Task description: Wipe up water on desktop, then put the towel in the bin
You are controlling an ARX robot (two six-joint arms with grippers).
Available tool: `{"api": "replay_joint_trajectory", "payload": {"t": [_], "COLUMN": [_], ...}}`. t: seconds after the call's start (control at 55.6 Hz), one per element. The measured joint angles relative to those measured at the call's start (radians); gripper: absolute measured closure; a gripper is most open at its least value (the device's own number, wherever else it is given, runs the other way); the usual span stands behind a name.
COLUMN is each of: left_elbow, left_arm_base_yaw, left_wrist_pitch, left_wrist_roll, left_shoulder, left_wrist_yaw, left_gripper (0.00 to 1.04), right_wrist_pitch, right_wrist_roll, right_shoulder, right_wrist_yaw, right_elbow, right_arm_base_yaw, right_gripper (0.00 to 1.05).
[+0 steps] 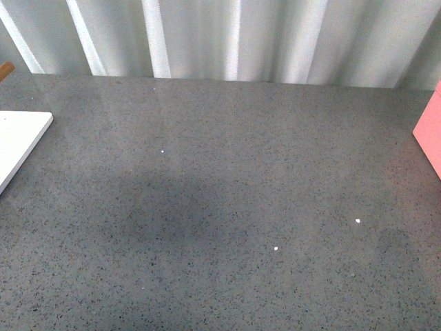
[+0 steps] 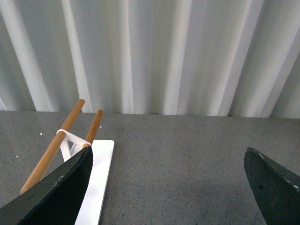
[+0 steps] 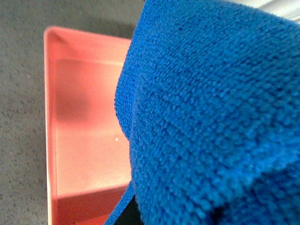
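Observation:
The blue terry towel (image 3: 201, 117) fills most of the right wrist view, bunched and hanging with my right gripper shut on it. The cloth hides that gripper, apart from a dark sliver of a finger (image 3: 127, 216). Below the towel lies the open pink bin (image 3: 47, 122), its inside bare where it shows. In the front view the bin (image 1: 431, 134) sits at the right edge of the speckled grey desktop (image 1: 220, 193). I cannot make out any water on it. My left gripper (image 2: 168, 157) is open above the desktop (image 2: 178, 178) with nothing between its fingers.
A white flat board (image 1: 17, 141) lies at the desktop's left edge. In the left wrist view it (image 2: 96, 183) carries a small rack of two wooden rods (image 2: 56, 140). A pale corrugated wall (image 1: 227, 38) closes the far side. Neither arm shows in the front view.

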Motion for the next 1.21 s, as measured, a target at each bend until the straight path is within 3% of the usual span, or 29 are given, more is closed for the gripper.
{"api": "replay_joint_trajectory", "payload": {"t": [0.36, 0.935, 1.205], "left_elbow": [0.000, 0.000, 0.000], "left_arm_base_yaw": [0.000, 0.000, 0.000], "left_wrist_pitch": [0.000, 0.000, 0.000], "left_wrist_roll": [0.000, 0.000, 0.000], "left_shoulder": [0.000, 0.000, 0.000], "left_wrist_yaw": [0.000, 0.000, 0.000], "left_gripper": [0.07, 0.07, 0.07], "right_wrist_pitch": [0.002, 0.043, 0.043], "right_wrist_roll": [0.010, 0.023, 0.025], "right_shoulder": [0.082, 0.128, 0.129], "right_wrist_yaw": [-0.098, -0.158, -0.157], "right_elbow": [-0.051, -0.119, -0.119], "right_arm_base_yaw": [-0.130, -0.170, -0.174], "right_gripper": [0.99, 0.99, 0.60]}}
